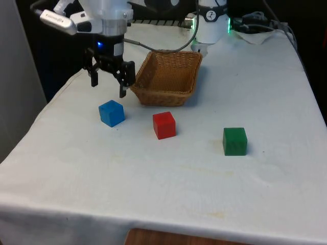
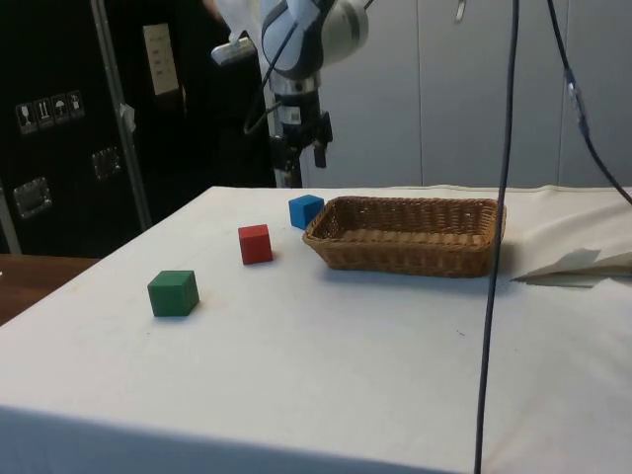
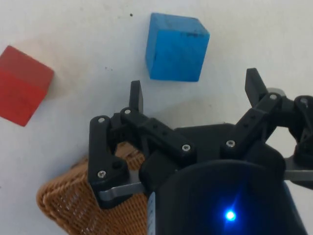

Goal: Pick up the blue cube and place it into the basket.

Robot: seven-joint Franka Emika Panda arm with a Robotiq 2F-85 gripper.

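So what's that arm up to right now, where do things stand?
Gripper open, jaws spread, above the blue cube. Cube on the cloth, not grasped. Basket holds nothing, just behind. Red cube beside it, not blocking.

You see the gripper hanging above the blue cube, clear of it. The cube sits just beside the basket. Red cube and green cube lie nearer the table's edge.

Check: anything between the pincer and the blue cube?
Nothing. In the front view the open pincer hangs above the blue cube, with bare white cloth around it; the wrist view agrees.
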